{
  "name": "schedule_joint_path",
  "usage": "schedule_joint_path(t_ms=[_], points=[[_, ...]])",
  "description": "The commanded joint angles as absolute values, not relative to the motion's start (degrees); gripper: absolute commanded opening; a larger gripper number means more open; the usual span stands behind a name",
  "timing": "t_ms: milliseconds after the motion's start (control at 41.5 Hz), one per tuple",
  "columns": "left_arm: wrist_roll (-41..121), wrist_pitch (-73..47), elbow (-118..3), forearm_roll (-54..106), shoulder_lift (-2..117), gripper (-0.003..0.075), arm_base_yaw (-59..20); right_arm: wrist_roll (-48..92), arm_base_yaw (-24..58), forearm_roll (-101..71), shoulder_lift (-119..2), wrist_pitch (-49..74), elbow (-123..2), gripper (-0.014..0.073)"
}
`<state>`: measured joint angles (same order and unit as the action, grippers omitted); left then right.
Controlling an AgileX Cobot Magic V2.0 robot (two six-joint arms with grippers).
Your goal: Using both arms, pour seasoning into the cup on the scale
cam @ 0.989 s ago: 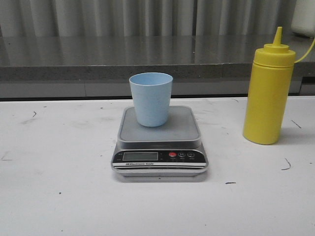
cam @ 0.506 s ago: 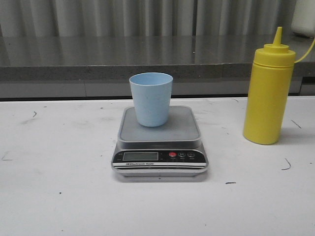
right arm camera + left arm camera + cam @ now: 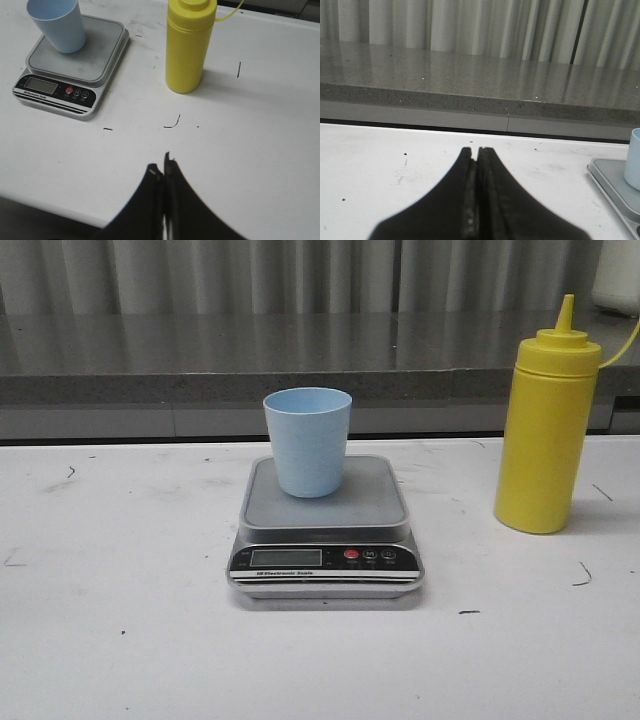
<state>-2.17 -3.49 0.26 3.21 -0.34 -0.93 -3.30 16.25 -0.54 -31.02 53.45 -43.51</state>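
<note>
On the scale [image 3: 325, 525] stands the cup [image 3: 307, 440] — seasoning [image 3: 545, 425] well apart.

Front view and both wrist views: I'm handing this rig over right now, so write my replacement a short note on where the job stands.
Left hand: shut, empty, well above bare table left of the scale.
Right hand: shut, empty, over the table short of the yellow squeeze bottle.
Blue cup stands upright on the scale's platform. Bottle upright on the table right of the scale, untouched.
Done: nothing.
Left: grasp the bottle, pour into the cup.
</note>
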Motion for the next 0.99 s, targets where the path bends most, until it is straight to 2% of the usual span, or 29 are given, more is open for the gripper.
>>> schedule_joint_path(t_ms=[0, 434, 627, 796, 965], points=[[-2.1, 1.4, 1.7, 3.7, -1.2, -0.002, -0.8, -2.8, 16.3, 0.0, -31.2, 50.2, -44.9, -0.012], [-2.1, 1.4, 1.7, 3.7, -1.2, -0.002, -0.8, -1.3, 14.6, 0.0, -28.5, 48.2, -43.1, -0.0116], [-2.1, 1.4, 1.7, 3.7, -1.2, -0.002, -0.8, 9.6, 7.9, -3.4, -19.9, 35.8, -33.1, -0.0115], [-2.1, 1.4, 1.7, 3.7, -1.2, -0.002, -0.8, 9.8, 3.0, -5.1, -11.8, 22.7, -21.8, -0.012], [-2.1, 1.4, 1.7, 3.7, -1.2, -0.002, -0.8, 9.8, 2.0, -5.1, -3.7, 13.8, -11.8, -0.012]])
